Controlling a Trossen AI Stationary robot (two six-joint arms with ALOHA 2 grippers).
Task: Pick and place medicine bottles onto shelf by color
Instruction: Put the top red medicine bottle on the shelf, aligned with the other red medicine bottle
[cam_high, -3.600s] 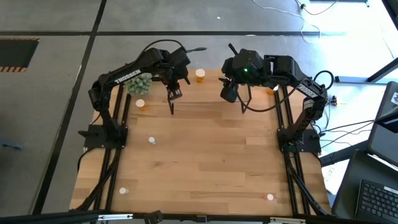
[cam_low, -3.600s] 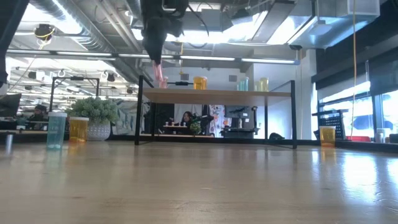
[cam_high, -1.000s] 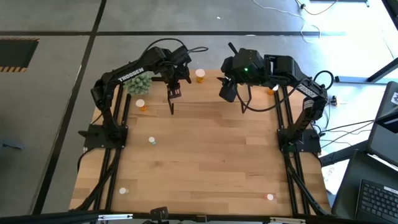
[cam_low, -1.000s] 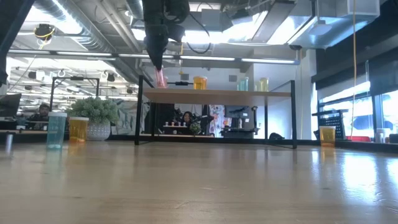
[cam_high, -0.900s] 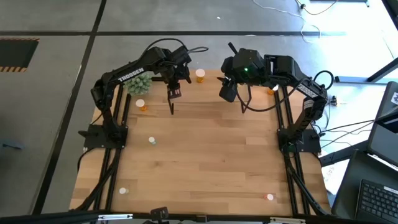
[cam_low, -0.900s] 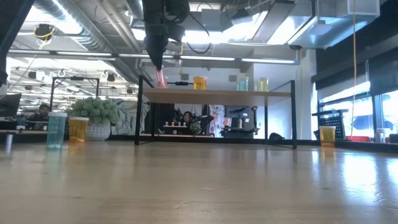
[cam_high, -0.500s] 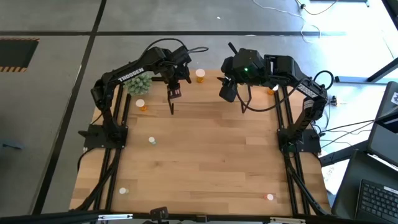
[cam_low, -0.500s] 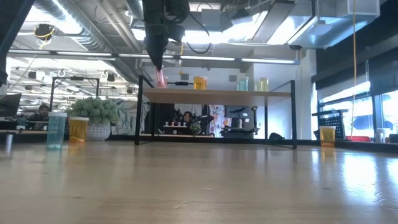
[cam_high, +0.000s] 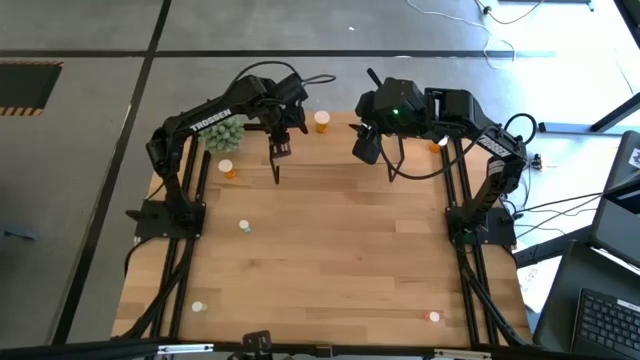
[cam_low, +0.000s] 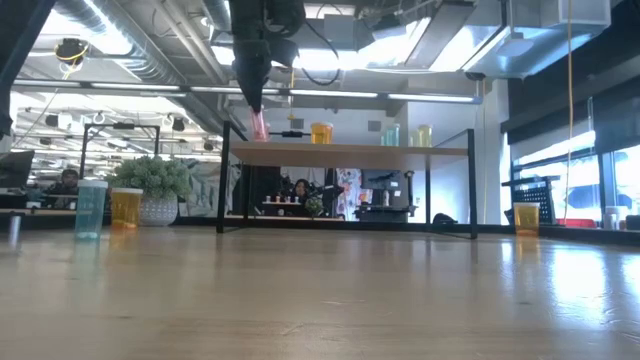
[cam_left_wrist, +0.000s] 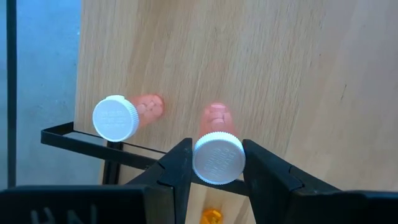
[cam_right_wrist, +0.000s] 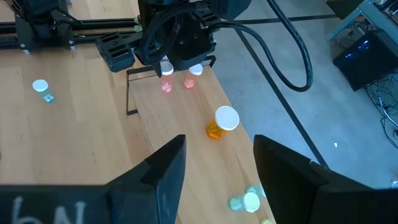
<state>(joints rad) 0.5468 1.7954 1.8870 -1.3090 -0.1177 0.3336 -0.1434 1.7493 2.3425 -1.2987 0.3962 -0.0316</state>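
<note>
L gripper (cam_left_wrist: 216, 180) clenched on a pink-red white-capped medicine bottle (cam_left_wrist: 217, 149), upright on the low light-wood black-framed shelf (cam_left_wrist: 249, 74) near its end, just beside a 2nd pink-red capped bottle (cam_left_wrist: 121, 116). R gripper (cam_right_wrist: 217, 171) released, jaws part open, hovering over same shelf w/ an orange white-capped bottle (cam_right_wrist: 221, 122) ahead.

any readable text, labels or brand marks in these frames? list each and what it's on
"TROSSEN" – white lettering on the left arm link, high view.
White cap of the pink bottle standing on the shelf, left wrist view: embossed lettering, too faint to read.
White cap of the pink bottle in the left gripper: embossed ring of text, unreadable.
Pale marks at the bottom edge of the right wrist view: cut off, unreadable.
Nothing else legible.
</note>
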